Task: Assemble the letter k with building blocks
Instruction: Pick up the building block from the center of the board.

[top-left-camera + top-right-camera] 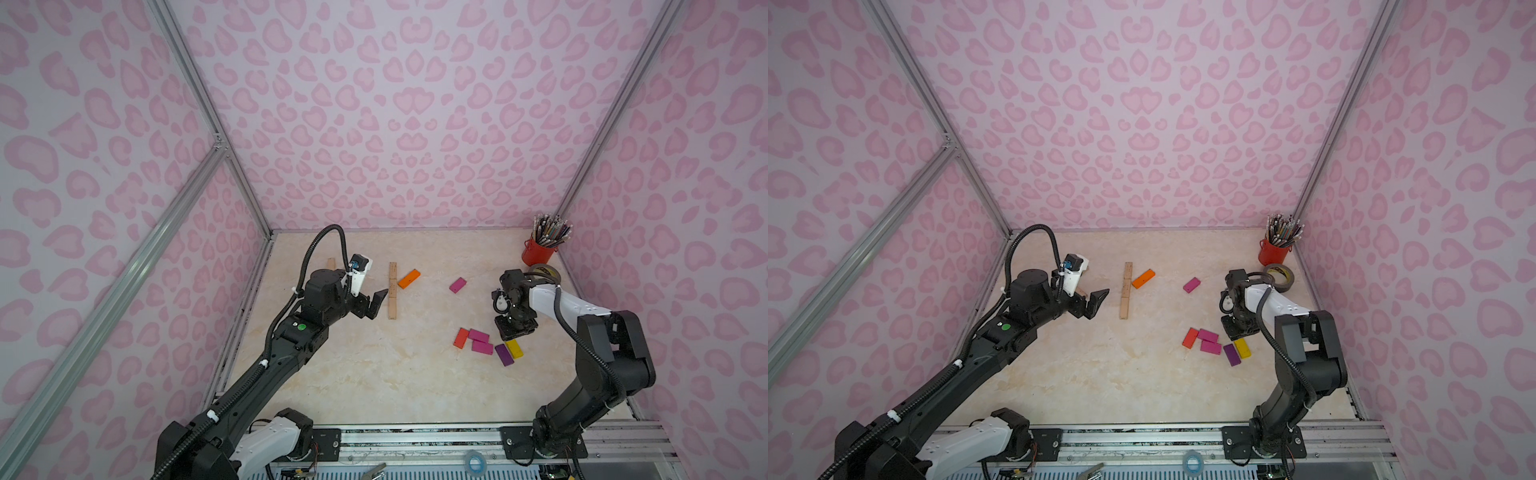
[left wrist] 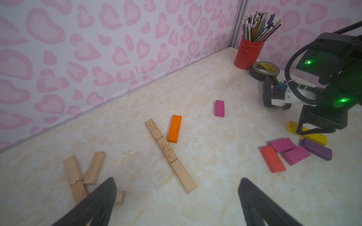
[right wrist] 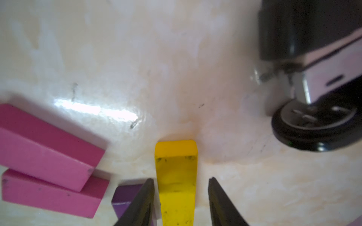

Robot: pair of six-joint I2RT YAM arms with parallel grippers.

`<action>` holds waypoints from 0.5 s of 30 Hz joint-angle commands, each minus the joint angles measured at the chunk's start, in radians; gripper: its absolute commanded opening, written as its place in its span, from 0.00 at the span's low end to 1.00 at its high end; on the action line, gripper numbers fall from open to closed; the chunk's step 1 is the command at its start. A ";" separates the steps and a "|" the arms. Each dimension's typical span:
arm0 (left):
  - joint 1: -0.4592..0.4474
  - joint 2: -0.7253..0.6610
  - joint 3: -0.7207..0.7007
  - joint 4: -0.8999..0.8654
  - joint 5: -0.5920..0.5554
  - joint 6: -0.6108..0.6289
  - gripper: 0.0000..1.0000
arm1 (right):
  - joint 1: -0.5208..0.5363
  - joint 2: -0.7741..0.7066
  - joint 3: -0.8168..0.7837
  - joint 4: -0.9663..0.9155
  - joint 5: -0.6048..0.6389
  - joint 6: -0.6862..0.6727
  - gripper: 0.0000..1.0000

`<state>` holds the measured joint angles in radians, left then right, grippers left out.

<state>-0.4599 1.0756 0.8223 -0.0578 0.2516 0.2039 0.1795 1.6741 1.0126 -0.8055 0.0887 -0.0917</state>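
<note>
Your right end effector straddles the yellow block, not yet pinching, probably to fetch a K arm; your left end effector hangs spread at 9 o'clock of the wooden stem.

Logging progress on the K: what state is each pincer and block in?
Left pincer, open.
Right pincer, open, not gripping.
Yellow wooden block, flat, between that pincer's jaws.
Three plain wooden bars, flat, end to end.
Orange wooden block, flat, beside that row.
Lone magenta wooden block, flat.

Left arm stretches from seven o'clock toward ten, left gripper tilted down, jaws wide. Right arm folds up from five o'clock, right gripper pointing straight down near three, jaws narrowly apart.
</note>
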 commanded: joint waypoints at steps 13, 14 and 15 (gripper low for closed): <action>-0.006 -0.021 -0.013 0.004 -0.030 0.016 0.99 | -0.008 0.049 0.017 -0.029 -0.038 -0.015 0.34; -0.006 -0.023 -0.014 0.003 -0.031 0.018 0.99 | -0.009 0.039 0.018 -0.028 -0.035 -0.017 0.33; -0.006 -0.025 -0.016 0.003 -0.030 0.021 0.99 | -0.007 0.024 0.020 -0.027 -0.029 -0.017 0.32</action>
<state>-0.4660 1.0580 0.8104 -0.0608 0.2264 0.2111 0.1715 1.7142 1.0275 -0.8108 0.0628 -0.0990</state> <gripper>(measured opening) 0.990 0.323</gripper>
